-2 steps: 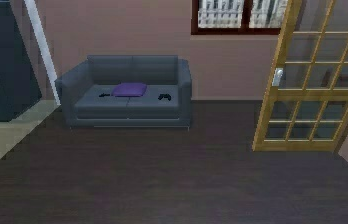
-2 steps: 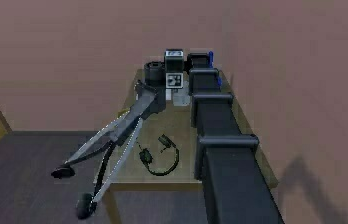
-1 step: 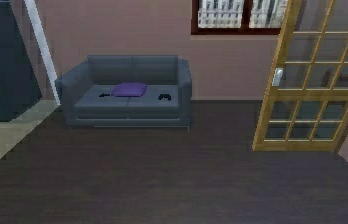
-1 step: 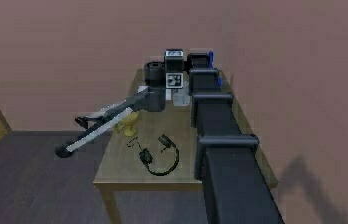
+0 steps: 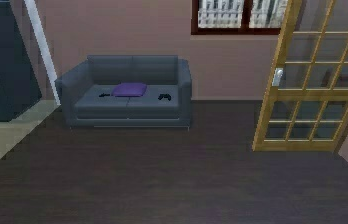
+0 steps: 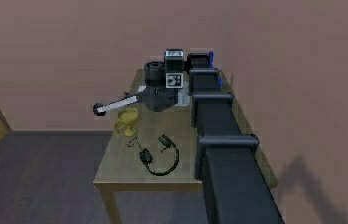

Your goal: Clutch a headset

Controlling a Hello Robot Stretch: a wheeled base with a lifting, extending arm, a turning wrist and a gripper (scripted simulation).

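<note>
Claw at wooden table, mauve wall, dark floor

Seeing a headset lying on the table, left of the arm, a cup standing just behind

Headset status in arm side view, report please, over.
Gripper near table edge, holding unclear. Dark headset flat on table. Gold vessel stands between them.

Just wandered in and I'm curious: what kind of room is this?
Probably a living room in a house: a grey sofa with a purple cushion stands against the wall, a glass-paned wooden door is at the forward view's right, and a small wooden table stands by a wall.
</note>
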